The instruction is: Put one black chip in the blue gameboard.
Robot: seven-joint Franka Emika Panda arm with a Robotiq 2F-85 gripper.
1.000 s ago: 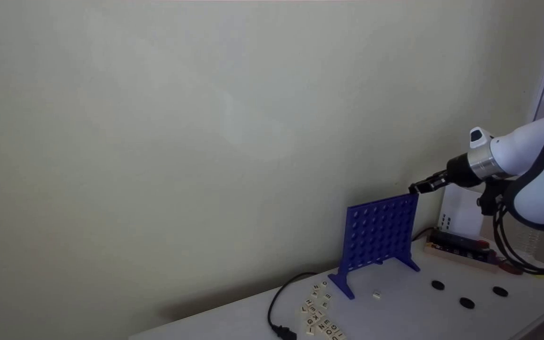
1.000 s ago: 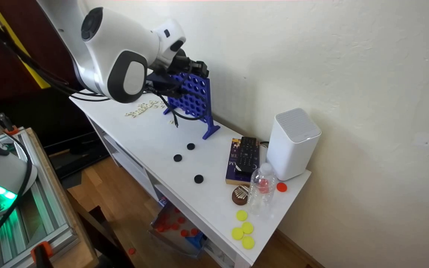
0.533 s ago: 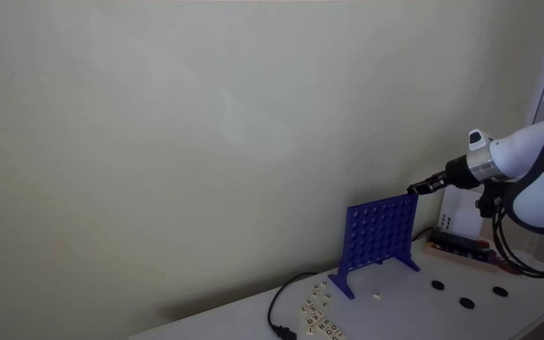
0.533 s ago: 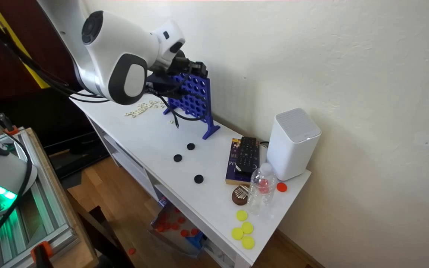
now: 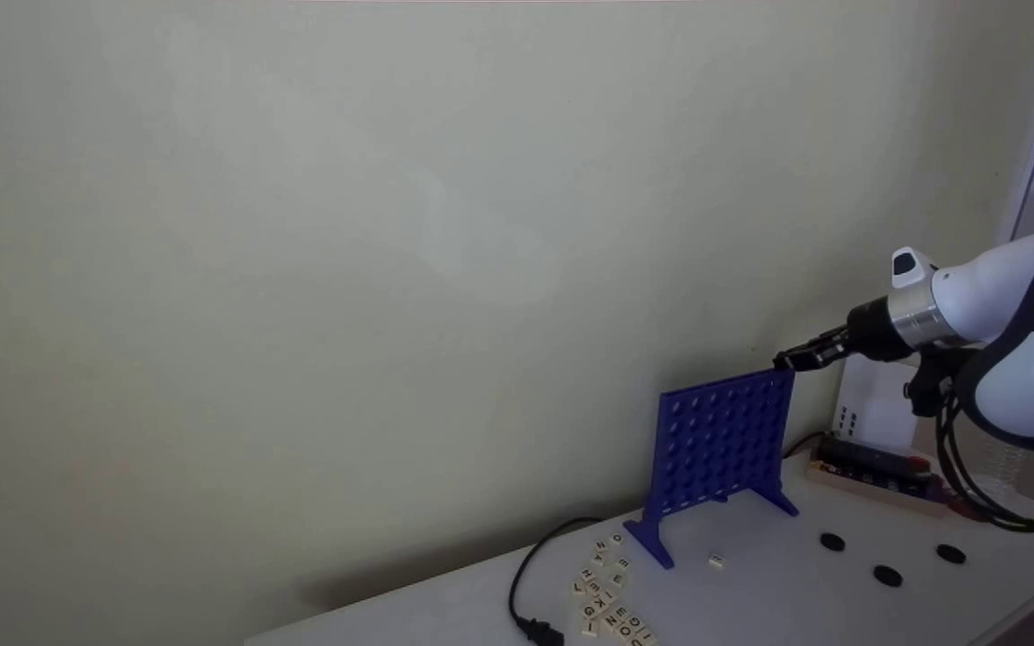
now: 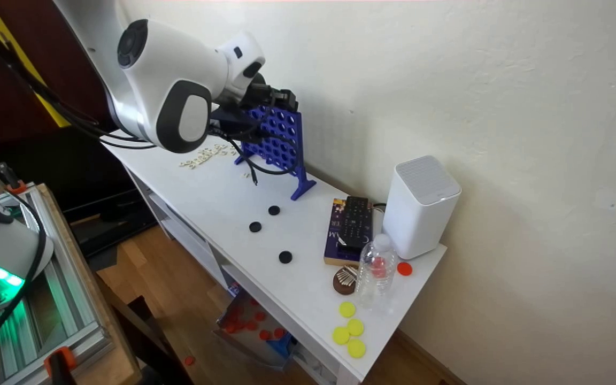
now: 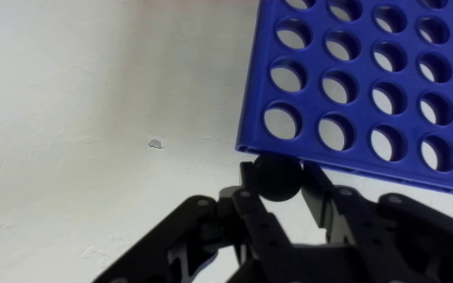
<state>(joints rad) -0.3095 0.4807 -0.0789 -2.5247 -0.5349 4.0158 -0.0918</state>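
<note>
The blue gameboard (image 5: 723,440) stands upright on the white table near the wall. It also shows in an exterior view (image 6: 281,139), partly behind the arm, and in the wrist view (image 7: 309,129). My gripper (image 7: 278,177) is shut on a black chip (image 7: 277,181), held by its edges between the fingertips. The chip is at the board's top edge, near the end column. Its far rim meets the slot edge; I cannot tell if it is inside. The gripper also shows in both exterior views (image 5: 786,361) (image 6: 288,100). Loose black chips (image 5: 888,576) (image 6: 285,257) lie on the table.
Letter tiles (image 5: 602,601) and a black cable (image 5: 517,574) lie by the board's far foot. A book with remotes (image 6: 348,230), a white box (image 6: 420,208), a clear bottle (image 6: 376,267) and yellow chips (image 6: 355,326) stand or lie toward the table's other end.
The arm and gripper have lowered very slightly at the board's top edge. The board and the loose chips have not moved.
</note>
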